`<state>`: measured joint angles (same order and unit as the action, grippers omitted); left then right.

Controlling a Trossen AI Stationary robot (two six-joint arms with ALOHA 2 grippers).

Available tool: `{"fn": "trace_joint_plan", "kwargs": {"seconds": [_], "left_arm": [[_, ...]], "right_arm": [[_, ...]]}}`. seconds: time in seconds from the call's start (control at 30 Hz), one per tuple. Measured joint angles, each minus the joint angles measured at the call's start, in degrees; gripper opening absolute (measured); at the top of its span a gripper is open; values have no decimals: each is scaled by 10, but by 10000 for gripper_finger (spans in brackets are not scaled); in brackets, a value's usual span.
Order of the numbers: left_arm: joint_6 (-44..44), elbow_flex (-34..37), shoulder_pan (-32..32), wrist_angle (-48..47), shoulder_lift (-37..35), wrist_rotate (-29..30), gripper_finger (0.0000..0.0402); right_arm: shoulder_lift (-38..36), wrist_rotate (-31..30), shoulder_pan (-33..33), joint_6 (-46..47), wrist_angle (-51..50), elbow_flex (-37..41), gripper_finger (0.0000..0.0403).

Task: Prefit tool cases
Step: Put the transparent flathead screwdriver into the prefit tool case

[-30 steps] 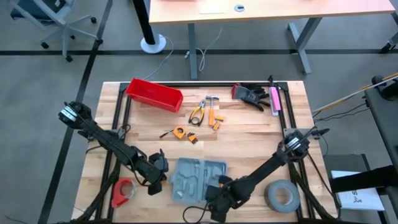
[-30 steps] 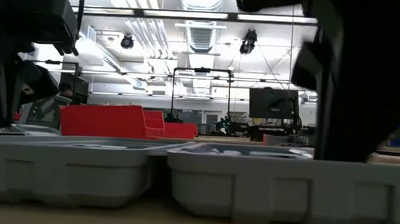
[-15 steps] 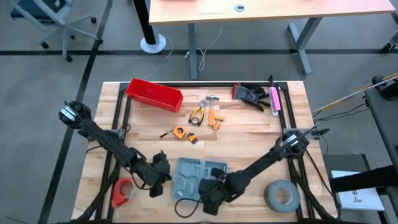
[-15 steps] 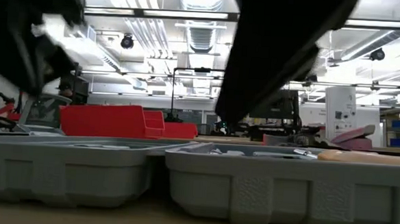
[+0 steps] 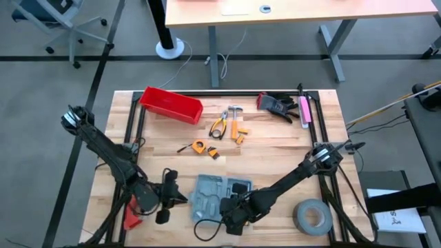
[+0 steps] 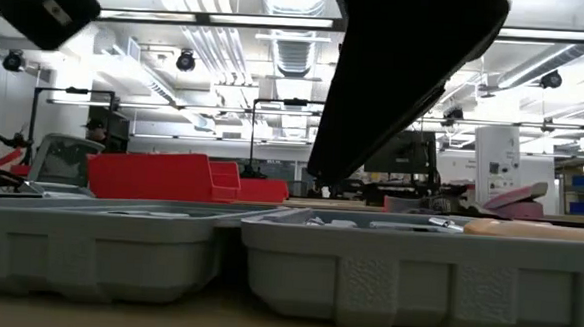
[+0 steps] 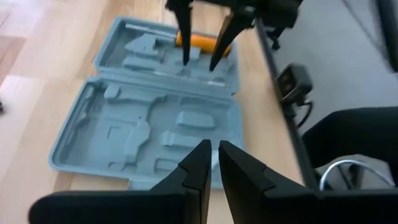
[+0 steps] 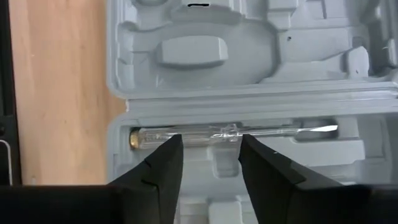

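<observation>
The grey-blue tool case lies open and flat near the table's front edge, its moulded recesses facing up. A clear-handled screwdriver lies in a long recess next to the hinge. An orange-handled tool lies in the same half. My right gripper hangs open just above the screwdriver, both fingers spaced along its length, apart from it; the left wrist view shows that gripper over the case. My left gripper is shut, raised to the left of the case.
At the back stand a red bin, pliers, a hammer and orange tools, a tape measure, black gloves and a pink tool. A grey tape roll lies front right, a red object front left.
My left gripper has risen, turning as it went. My right gripper has shifted toward the table's left across the case's near half. The case has stayed put.
</observation>
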<state>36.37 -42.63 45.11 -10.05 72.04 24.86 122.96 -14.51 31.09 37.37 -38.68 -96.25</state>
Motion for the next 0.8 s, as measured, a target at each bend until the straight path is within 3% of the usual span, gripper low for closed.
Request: {"fn": "trace_joint_plan", "kwargs": {"seconds": [0.3, 0.8], "left_arm": [[-24, 0, 3, -6, -88, 19, 37], [-17, 1, 3, -86, -194, 33, 37]], "right_arm": [[0, 9, -10, -5, -1, 0, 167], [0, 127, -53, 12, -19, -7, 145]]}}
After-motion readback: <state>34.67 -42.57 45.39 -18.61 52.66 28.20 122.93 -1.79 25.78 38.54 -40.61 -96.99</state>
